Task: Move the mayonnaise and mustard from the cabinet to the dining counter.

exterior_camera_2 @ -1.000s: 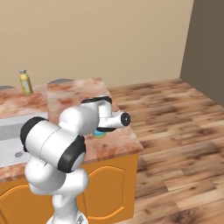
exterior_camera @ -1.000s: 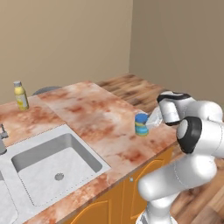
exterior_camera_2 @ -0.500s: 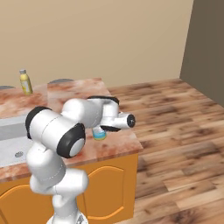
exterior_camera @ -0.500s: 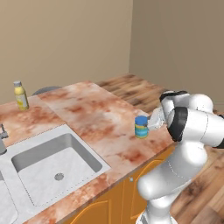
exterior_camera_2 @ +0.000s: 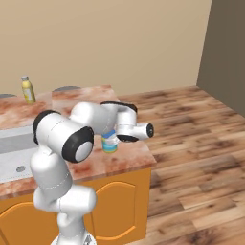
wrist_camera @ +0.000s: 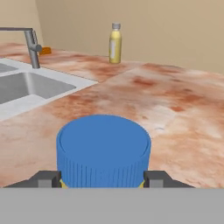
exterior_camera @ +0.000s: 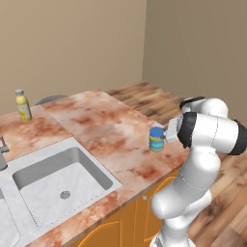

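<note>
The mayonnaise (exterior_camera: 156,139) (exterior_camera_2: 110,142) (wrist_camera: 103,149), a squat jar with a blue lid, stands upright near the right end of the dining counter (exterior_camera: 96,120) (exterior_camera_2: 95,162) (wrist_camera: 175,100). My gripper (exterior_camera: 164,139) (exterior_camera_2: 116,139) (wrist_camera: 103,179) comes at it from the side, one dark fingertip pressed to each flank of the jar below the lid. The mustard (exterior_camera: 21,105) (exterior_camera_2: 27,89) (wrist_camera: 115,43), a slim yellow bottle, stands upright far back on the same counter. The cabinet is in view below the counter.
A steel sink (exterior_camera: 58,178) (exterior_camera_2: 9,148) (wrist_camera: 26,85) with a faucet (wrist_camera: 30,43) is set into the counter to the left of the jar. The counter's edge runs just right of the jar, with wooden floor (exterior_camera: 231,193) (exterior_camera_2: 201,143) beyond.
The jar has sunk slightly toward the counter top in the gripper. The arm's elbow has swung out to the right and its forearm has risen higher.
</note>
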Robot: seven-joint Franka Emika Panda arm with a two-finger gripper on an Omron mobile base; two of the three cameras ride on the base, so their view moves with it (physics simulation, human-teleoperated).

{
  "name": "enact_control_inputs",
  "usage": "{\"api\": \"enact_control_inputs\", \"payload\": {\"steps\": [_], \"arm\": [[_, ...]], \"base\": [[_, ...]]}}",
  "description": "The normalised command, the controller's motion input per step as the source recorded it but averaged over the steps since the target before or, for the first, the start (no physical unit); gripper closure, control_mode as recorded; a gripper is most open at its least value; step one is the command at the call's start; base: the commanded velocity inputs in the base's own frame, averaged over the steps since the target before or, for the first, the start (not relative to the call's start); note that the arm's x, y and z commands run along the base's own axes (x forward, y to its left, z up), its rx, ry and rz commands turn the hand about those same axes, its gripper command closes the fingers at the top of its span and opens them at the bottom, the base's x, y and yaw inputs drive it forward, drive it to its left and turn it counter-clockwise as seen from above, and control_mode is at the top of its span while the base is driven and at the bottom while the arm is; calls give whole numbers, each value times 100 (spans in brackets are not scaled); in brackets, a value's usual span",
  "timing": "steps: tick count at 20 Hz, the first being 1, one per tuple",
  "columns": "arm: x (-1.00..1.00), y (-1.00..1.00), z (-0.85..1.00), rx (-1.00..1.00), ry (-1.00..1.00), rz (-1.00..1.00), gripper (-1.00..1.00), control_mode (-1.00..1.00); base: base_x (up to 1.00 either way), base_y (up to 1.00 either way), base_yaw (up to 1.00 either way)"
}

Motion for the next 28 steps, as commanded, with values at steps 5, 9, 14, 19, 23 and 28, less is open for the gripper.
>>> {"api": "enact_control_inputs", "payload": {"steps": [5,9,14,19,23,28], "arm": [[-2,-3,0,0,0,2,-100,-100],[-2,-9,4,0,0,1,-100,-100],[-16,-7,37,0,0,1,-100,-100],[-29,0,63,0,0,0,-100,-100],[-37,0,69,0,0,0,-100,-100],[-34,15,91,0,5,0,-100,-100]], "base": [[0,0,0],[0,0,0],[0,0,0],[0,0,0],[0,0,0],[0,0,0]]}}
